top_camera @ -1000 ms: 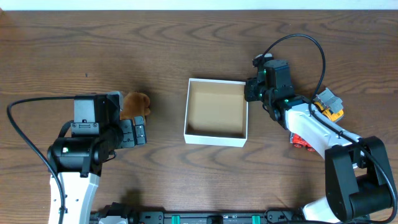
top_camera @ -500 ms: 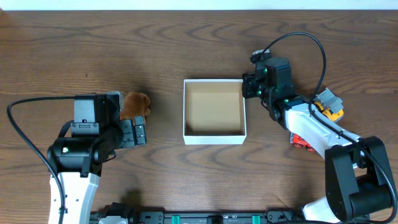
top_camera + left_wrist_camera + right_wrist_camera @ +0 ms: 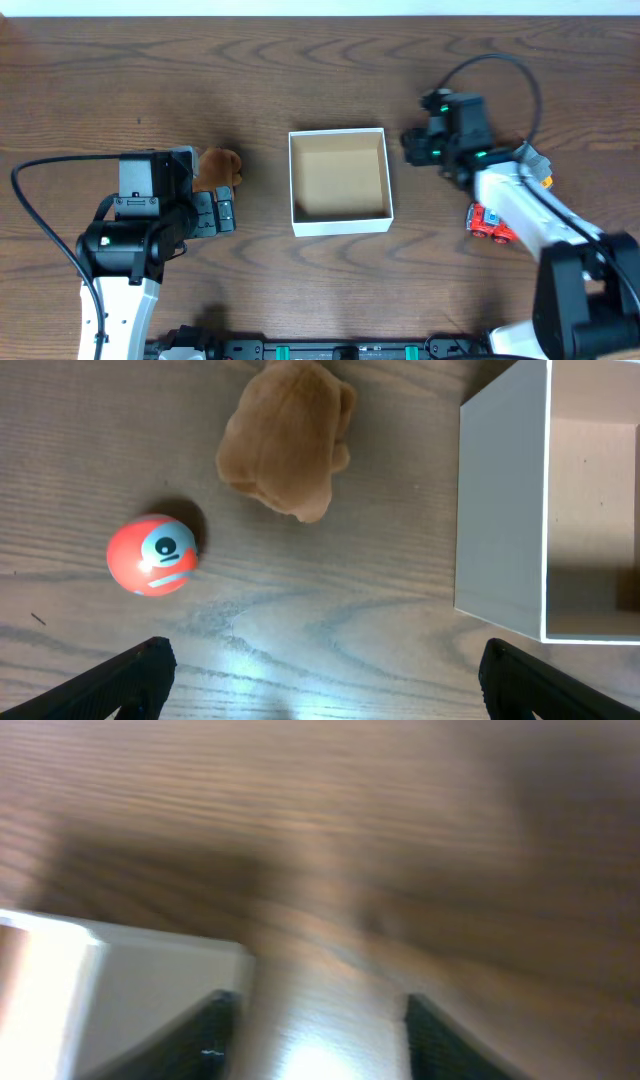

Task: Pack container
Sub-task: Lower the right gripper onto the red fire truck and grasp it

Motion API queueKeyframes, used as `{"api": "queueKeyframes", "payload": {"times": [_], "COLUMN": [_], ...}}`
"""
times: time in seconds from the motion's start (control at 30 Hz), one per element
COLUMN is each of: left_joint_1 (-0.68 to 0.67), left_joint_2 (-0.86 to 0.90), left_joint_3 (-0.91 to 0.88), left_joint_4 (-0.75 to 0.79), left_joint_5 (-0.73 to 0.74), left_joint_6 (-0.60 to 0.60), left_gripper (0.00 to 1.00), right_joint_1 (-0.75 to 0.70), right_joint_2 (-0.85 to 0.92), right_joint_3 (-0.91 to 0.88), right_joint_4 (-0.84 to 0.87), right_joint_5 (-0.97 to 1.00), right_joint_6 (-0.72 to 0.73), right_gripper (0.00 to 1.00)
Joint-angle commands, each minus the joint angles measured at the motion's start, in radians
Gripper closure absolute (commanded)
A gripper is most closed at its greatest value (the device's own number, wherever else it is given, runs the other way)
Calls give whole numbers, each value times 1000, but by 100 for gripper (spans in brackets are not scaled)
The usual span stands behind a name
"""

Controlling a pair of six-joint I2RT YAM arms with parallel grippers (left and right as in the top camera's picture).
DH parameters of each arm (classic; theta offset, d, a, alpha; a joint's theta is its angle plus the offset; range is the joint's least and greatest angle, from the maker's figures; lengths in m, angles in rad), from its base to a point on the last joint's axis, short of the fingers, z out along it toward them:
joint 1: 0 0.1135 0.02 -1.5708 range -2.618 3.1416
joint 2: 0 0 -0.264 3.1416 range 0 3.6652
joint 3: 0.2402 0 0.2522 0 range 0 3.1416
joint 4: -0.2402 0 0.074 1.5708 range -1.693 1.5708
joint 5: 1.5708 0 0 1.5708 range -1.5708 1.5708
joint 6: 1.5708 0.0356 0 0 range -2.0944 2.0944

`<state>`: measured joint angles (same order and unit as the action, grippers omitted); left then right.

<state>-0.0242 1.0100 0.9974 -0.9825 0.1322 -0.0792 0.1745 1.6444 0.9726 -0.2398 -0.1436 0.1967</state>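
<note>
On the dark wood-grain desk [image 3: 320,60] we see the white container [image 3: 339,224] sitting between both arms, apart from the released, empty left end effector [image 3: 322,665] and just beside the right end effector [image 3: 412,147], likewise released.

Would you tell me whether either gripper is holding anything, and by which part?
Nothing is held: the left gripper and right gripper are both open and empty.

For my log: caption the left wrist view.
Open left pincer above red ball and brown plush, white container alongside.
</note>
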Motion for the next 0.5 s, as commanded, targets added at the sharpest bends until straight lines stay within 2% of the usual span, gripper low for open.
{"api": "queueKeyframes", "payload": {"times": [0.0, 0.07, 0.17, 0.27, 0.47], "left_joint_1": [-1, -1, -1, -1, -1], "left_joint_2": [1, 1, 1, 1, 1], "left_joint_3": [17, 16, 16, 17, 16], "left_joint_4": [3, 3, 3, 3, 2], "left_joint_5": [10, 10, 11, 10, 10], "left_joint_6": [-9, -9, -9, -9, -9], "left_gripper": [2, 2, 2, 2, 2], "right_joint_1": [-89, -134, -198, -245, -274], "right_joint_2": [-100, -130, -173, -212, -292], "right_joint_3": [113, 172, 250, 285, 284], "right_joint_4": [-154, -320, -572, -718, -739], "right_joint_5": [103, 139, 163, 163, 159], "right_joint_6": [32, 54, 61, 43, -185], "right_gripper": [19, 1, 1, 1, 1]}}
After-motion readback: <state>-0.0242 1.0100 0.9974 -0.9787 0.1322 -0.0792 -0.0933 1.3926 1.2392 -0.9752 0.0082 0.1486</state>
